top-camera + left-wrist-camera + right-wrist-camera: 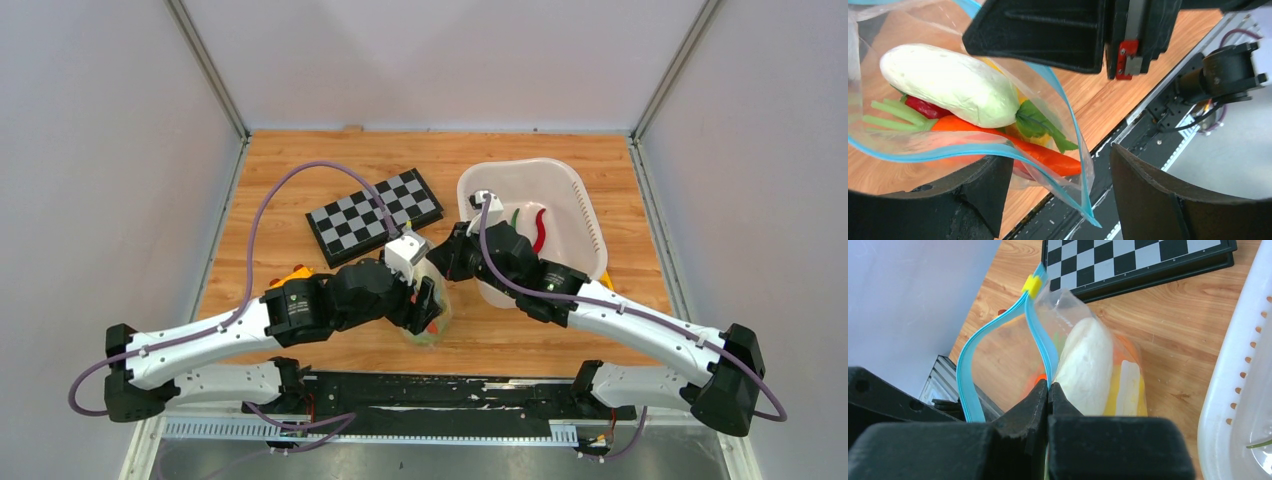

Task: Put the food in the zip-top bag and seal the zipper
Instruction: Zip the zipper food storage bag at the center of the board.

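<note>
The zip-top bag (432, 318) hangs between my two grippers over the near table, its mouth gaping. Inside it lie food pieces: a white radish (953, 85), an orange carrot (1053, 159), a red pepper (923, 107) and green leaves. My right gripper (1049, 386) is shut on one lip of the teal-blue zipper (1045, 347), below its yellow slider (1031, 285). My left gripper (1061, 155) stands open; a corner of the bag's mouth hangs in the gap, touching neither finger. From above, the left gripper (425, 300) sits at the bag and the right gripper (447, 262) just behind it.
A white basket (580, 200) at the back right holds a red pepper (540, 230) and a green one (515, 217). A folded chessboard (375, 215) lies behind the left arm. A yellow toy (297, 272) peeks out beside the left forearm. The black base rail (450, 390) runs along the near edge.
</note>
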`<state>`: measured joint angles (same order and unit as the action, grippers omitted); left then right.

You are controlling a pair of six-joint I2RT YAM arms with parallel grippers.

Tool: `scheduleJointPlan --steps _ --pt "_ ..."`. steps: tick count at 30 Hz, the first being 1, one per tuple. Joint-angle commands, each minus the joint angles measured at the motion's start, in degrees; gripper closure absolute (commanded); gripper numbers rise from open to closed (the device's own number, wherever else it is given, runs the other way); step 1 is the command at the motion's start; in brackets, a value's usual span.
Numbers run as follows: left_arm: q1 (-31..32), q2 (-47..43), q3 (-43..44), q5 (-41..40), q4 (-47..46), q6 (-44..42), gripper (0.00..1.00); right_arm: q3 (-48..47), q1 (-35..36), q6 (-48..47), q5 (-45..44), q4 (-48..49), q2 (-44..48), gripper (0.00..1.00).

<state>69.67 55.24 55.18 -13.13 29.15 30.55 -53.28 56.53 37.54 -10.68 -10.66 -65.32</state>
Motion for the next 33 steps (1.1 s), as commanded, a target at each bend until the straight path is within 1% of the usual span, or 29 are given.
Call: scheduleJointPlan --steps 1,5,9,12,15,17,19,27,31,32,33 --pt "1.83 1.18 2.12 -4.54 3.19 -1.82 0.23 -2.69 -0.5 2.08 -1.68 4.47 0.13 1.0" --pt "2.58 2.45 2.66 -7.64 4.09 -0.8 0.24 -2.87 -0.72 1.99 -0.92 4.37 0.07 1.0" --pt "3.76 4.08 3.84 -10.89 4.46 0.0 0.27 -2.43 -0.73 2.59 -1.11 4.62 0.17 1.0" --pt "4.31 5.89 4.99 -10.41 4.2 -0.03 0.27 -2.42 -0.72 2.55 -1.45 4.65 0.29 1.0" --pt "5.64 6.85 5.27 -9.98 1.88 0.45 0.28 -2.56 -0.73 2.56 -1.63 4.4 0.11 1.0" --pt "5.83 7.22 5.28 -10.71 1.74 0.92 0.3 -2.38 -0.74 2.84 -1.59 4.41 0.15 1.0" --pt "5.83 7.42 5.38 -11.82 2.5 1.17 0.36 -2.13 -0.73 3.05 -1.42 4.5 0.34 1.0" --pt "5.83 6.19 4.69 -12.87 2.05 0.63 0.72 -1.73 -0.77 2.51 -1.66 4.18 1.45 1.0" --pt "5.83 4.13 3.82 -12.5 1.35 -1.11 0.82 -1.23 -0.72 0.73 -1.17 4.78 2.13 0.99" --pt "5.84 3.55 3.56 -12.51 1.43 -1.59 0.84 -1.05 -0.77 -0.27 -1.08 4.89 2.47 0.97" --pt "5.83 2.88 3.37 -12.46 1.7 -2.01 0.86 -0.98 -0.92 -1.7 -0.46 5.31 2.9 0.93"
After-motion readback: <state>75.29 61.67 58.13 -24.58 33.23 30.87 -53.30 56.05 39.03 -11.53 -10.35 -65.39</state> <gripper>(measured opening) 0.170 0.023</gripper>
